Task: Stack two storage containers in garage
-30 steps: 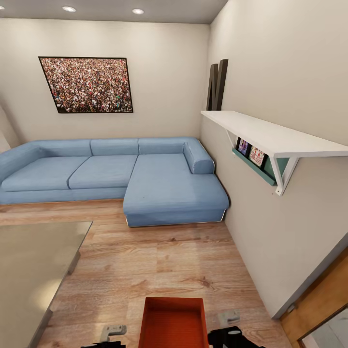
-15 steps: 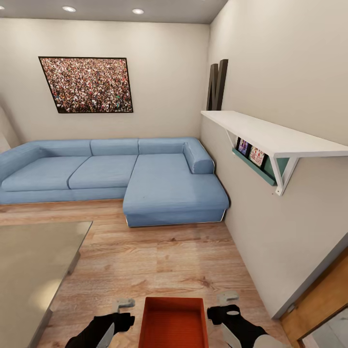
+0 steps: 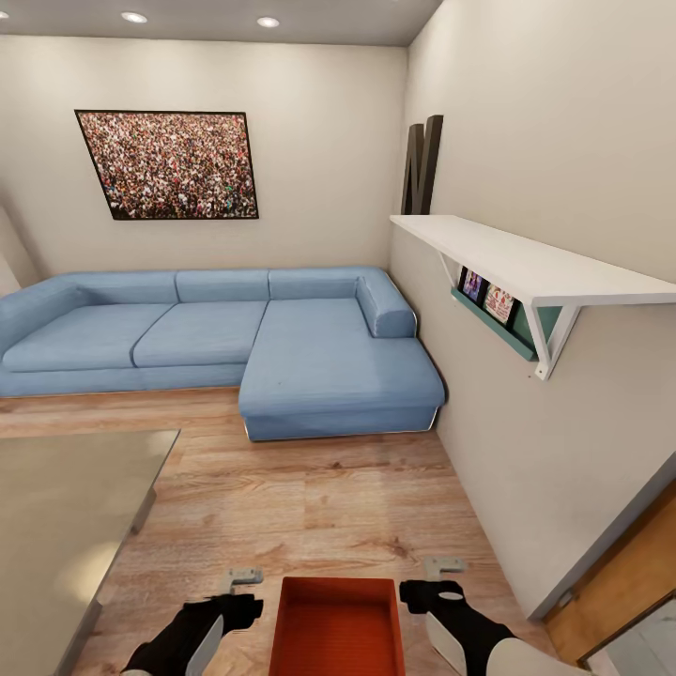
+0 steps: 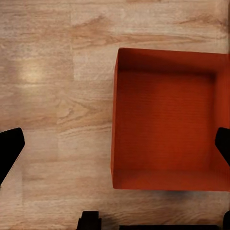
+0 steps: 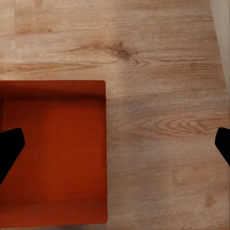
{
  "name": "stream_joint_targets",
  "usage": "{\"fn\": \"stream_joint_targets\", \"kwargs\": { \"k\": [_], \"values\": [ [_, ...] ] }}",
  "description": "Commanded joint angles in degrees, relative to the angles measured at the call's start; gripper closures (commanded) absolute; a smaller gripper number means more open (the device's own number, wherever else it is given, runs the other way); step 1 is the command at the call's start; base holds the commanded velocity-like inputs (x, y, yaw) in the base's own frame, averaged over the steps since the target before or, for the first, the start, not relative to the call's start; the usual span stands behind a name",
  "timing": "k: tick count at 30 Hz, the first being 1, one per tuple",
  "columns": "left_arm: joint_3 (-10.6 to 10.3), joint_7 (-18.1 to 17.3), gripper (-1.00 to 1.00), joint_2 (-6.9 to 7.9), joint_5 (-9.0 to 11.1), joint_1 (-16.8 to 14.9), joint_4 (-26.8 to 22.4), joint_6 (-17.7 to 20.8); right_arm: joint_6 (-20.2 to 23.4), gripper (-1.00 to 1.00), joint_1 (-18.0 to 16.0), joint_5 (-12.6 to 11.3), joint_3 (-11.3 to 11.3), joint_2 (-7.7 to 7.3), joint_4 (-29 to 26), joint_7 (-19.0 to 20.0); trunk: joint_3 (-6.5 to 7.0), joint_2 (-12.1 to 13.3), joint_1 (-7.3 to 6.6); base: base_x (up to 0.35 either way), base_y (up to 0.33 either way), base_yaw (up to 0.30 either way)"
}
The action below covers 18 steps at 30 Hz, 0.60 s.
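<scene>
One orange-red storage container (image 3: 338, 624) sits on the light wood planks of the living room, at the bottom middle of the head view. It is open-topped and holds nothing. My left gripper (image 3: 239, 587) hovers beside its left wall and my right gripper (image 3: 439, 577) beside its right wall. Both are open and hold nothing. In the left wrist view the container (image 4: 165, 120) lies under the right finger of the open left gripper (image 4: 116, 146), whose left finger is over bare floor. In the right wrist view the container (image 5: 52, 153) lies under one side of the open right gripper (image 5: 116, 146). The garage is out of view.
A blue sectional sofa (image 3: 282, 347) fills the far side of the room. A glass coffee table (image 3: 66, 507) stands at the left. The right wall carries a white shelf (image 3: 526, 263), with a wood door (image 3: 629, 582) at its near end. Wood floor (image 3: 310, 498) lies between the sofa and the container.
Both arms have come up and forward into the head view, and the grippers now flank the container's far corners. The container and the camera have not moved.
</scene>
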Motion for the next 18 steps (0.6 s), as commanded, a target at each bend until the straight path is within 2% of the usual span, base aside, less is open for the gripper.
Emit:
{"fn": "stream_joint_targets", "kwargs": {
  "k": [1, 9, 18],
  "values": [
    [-0.1, 0.1, -1.0, -0.02, 0.2, 0.0, -0.7, 0.4, 0.4, -1.0, 0.0, -0.4, 0.5, -0.03, -0.1, -0.2, -0.07, -0.1, 0.01, 0.0, 0.0, 0.0],
    [0.1, 0.7, -1.0, -0.14, 0.3, 0.0, -2.0, 0.4, 1.9, -1.0, 0.0, -0.3, 0.6, -0.69, -0.9, 0.2, -0.07, -0.1, 0.01, 0.0, 0.0, 0.0],
    [0.0, 0.9, -1.0, -0.05, 0.4, 0.0, -1.9, 0.4, 1.9, -1.0, 0.0, 0.0, 0.6, -0.21, -1.0, 0.1, -1.69, -3.7, 1.98, 0.0, 0.0, 0.0]
  ]
}}
